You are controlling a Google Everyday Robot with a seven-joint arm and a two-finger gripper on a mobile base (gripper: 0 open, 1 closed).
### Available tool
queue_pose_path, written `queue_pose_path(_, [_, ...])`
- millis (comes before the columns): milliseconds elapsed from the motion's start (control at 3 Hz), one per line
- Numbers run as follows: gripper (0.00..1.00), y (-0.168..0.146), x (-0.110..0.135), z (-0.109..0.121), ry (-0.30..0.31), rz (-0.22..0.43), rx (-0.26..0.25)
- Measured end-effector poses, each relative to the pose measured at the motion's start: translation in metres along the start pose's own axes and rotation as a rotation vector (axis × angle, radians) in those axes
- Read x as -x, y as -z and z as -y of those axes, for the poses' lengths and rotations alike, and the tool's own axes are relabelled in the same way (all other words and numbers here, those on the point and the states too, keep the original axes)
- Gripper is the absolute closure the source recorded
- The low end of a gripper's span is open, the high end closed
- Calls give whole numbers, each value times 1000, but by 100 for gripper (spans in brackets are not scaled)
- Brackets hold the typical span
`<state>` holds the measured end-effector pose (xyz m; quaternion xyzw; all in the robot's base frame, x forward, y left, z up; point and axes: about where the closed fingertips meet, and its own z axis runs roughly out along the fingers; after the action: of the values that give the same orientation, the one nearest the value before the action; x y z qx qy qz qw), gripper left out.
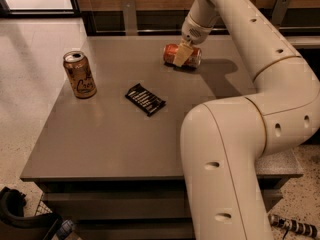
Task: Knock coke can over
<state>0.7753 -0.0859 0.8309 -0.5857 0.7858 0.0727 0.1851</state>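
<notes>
The coke can (pixel 170 54), orange-red with a silver end, lies on its side at the far middle of the grey table (pixel 110 134). My gripper (pixel 182 55) hangs from the white arm right over the can, its pale fingers (pixel 181 57) in front of the can's middle and hiding part of it.
A gold-brown can (pixel 80 75) with script lettering stands upright at the table's left. A black snack packet (pixel 145 99) lies flat near the table's middle. My white arm (pixel 240 134) fills the right side. A glass wall with metal posts (pixel 129 15) runs behind the table.
</notes>
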Motion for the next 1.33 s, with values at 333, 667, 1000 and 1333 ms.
queue_pose_path(333, [67, -1, 0, 0, 0, 1, 0])
queue_pose_path(667, [35, -1, 2, 1, 0, 2, -1])
queue_pose_path(1000, [5, -3, 2, 1, 0, 2, -1])
queue_pose_path(1333, [0, -5, 3, 2, 0, 4, -2])
